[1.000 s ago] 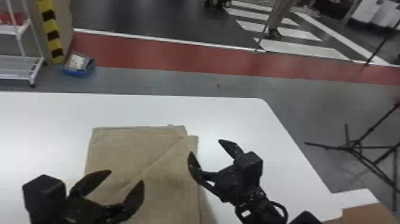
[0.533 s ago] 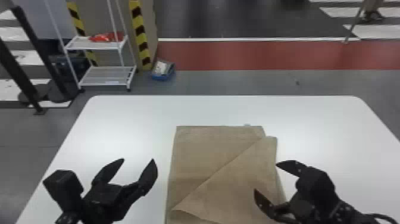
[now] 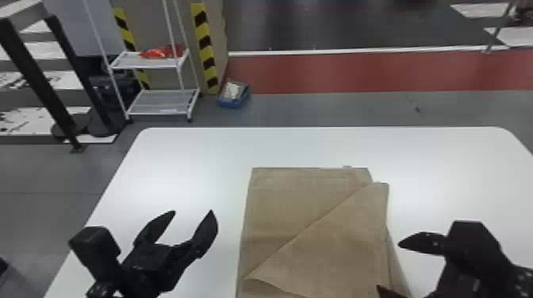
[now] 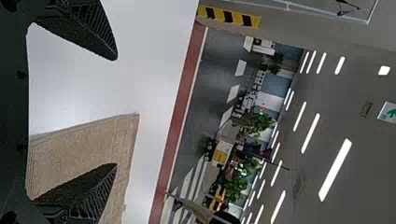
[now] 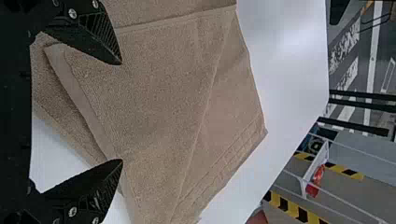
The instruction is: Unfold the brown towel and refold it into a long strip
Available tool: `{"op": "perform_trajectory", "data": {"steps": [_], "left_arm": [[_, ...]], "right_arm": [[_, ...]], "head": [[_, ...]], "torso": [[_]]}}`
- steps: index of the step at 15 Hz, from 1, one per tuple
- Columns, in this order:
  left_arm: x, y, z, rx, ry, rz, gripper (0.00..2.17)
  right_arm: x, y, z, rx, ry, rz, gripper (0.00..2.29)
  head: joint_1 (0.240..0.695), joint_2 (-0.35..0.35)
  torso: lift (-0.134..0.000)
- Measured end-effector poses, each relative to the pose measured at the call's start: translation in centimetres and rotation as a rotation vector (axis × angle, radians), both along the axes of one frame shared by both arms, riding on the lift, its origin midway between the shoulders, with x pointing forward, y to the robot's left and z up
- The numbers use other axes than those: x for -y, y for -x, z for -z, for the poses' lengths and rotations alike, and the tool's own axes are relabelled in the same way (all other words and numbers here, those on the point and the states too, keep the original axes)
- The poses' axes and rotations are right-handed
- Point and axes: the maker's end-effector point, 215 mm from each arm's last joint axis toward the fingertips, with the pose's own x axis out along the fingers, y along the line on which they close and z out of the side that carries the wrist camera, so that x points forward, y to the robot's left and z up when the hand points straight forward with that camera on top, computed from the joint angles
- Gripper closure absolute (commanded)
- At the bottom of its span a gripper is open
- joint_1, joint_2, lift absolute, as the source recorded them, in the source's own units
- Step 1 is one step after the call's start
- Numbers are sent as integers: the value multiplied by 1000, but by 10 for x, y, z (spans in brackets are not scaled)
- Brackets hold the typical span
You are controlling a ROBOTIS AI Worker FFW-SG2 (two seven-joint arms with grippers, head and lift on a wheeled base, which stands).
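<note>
Brown towel (image 3: 293, 198), 1 pc.: folded, flat on white counter (image 3: 190, 166), ctr. to R of ctr.; near end cut off by head view. Long axis, as far as seen: approx. 12–6 o'clock, i.e. running away from robot. Upper flap (image 3: 341, 237): its slanted edge lies approx. 2–8 o'clock.

R hand (image 3: 389, 265): released, nil held, fingers apart; at towel's 3 o'clock side, one fingertip by the edge, contact can't tell. Bulk of towel from it: approx. 9–10 o'clock. Nearer of the two.

L hand (image 3: 193, 212): released, nil held, fingers spread, w/ bare counter btwn it & towel in head view. Towel from it: approx. 3 o'clock.

Est. next: R hand, being closest, takes towel's R edge, right beside its fingertips, to open the fold.
</note>
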Motion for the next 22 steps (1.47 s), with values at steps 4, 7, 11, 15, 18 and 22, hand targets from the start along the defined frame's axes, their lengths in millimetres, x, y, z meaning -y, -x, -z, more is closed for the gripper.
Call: {"op": "perform_trajectory", "data": {"steps": [4,7,11,15,18,22], "left_arm": [[0,0,1,-3,1,2,66],[1,1,2,-7,2,4,66],[4,0,5,-10,4,7,66],[7,-1,6,-14,5,11,66],[8,-2,7,-15,5,13,66],[10,-3,8,-16,7,16,66]], "right_arm": [[3,18,0,-64,28,-85,144],[11,25,6,-92,75,-113,144],[21,26,28,-122,155,-114,144],[10,29,48,-156,184,-149,144],[-1,31,56,-171,197,-178,144],[-9,24,65,-168,219,-170,174]], "head": [[695,82],[695,73],[695,49],[695,58],[695,74],[695,83]], "torso": [[-103],[-103],[-103],[-103],[-103],[-103]]}}
